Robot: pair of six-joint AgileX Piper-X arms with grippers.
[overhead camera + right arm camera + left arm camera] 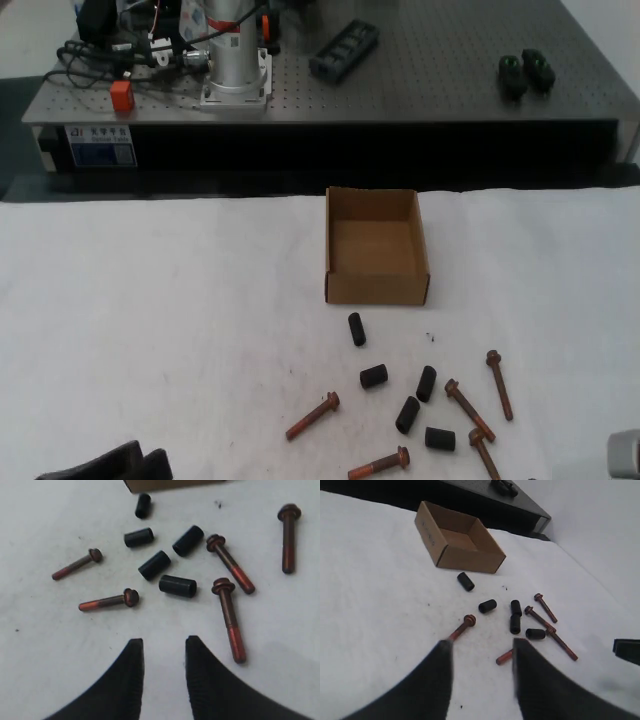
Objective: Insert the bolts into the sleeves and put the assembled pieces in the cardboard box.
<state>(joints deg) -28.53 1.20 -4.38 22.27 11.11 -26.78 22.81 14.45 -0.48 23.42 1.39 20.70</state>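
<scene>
The open, empty cardboard box stands mid-bench on white cloth. Just in front of it lie several black sleeves and several copper-coloured bolts, all loose and apart. My left gripper hovers open above the cloth; a bolt lies just beyond its fingertips, and the box is farther off. My right gripper is open over bare cloth, short of a sleeve and a bolt. In the high view, the left gripper sits at the near left edge.
A perforated metal table rises behind the cloth, carrying a silver post, cables, an orange block and black parts. Bare white cloth stretches to the left of the box.
</scene>
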